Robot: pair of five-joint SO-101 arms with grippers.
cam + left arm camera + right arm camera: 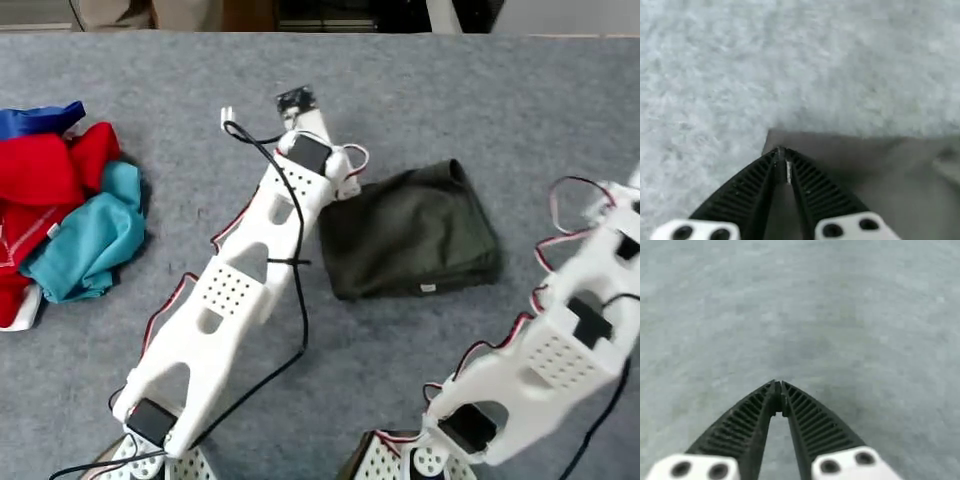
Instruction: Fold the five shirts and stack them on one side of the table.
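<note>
A dark olive shirt [410, 240] lies folded into a rough square on the grey carpeted table [480, 100], right of centre. The left arm [250, 270] stretches to the shirt's back left corner. In the left wrist view my left gripper [781, 152] is shut, tips together just over that corner of the olive shirt [880, 185], with no cloth visibly between them. Unfolded shirts are heaped at the table's left edge: red [40, 170], teal [90, 235] and blue [35, 120]. My right gripper [777, 385] is shut over bare carpet; its arm [560, 350] stands at the right edge.
A white scrap of cloth [25, 310] peeks from under the heap at the left edge. The arms' bases [400, 460] sit at the front edge. Bare carpet stretches behind the olive shirt and between the two arms.
</note>
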